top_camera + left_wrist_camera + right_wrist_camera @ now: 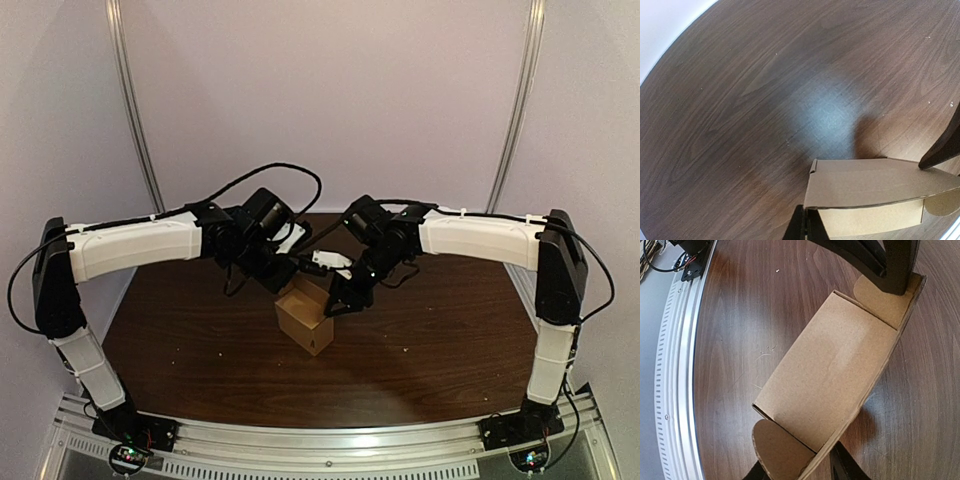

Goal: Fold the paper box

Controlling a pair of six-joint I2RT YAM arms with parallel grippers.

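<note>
The paper box (305,318), plain brown matte cardboard with rounded end tabs and one long wall bowed outward, stood open-topped near the middle of the dark, wood-grained bench (190,340), well clear of its curved far edge and of the ribbed aluminium rail (677,370) at the near side. The left claw (806,214) was nearly closed, its dark fingers pinching a corner of the box's upper flap. The right claw (800,467) stood apart astride the bowed wall, with bare bench all round.
</note>
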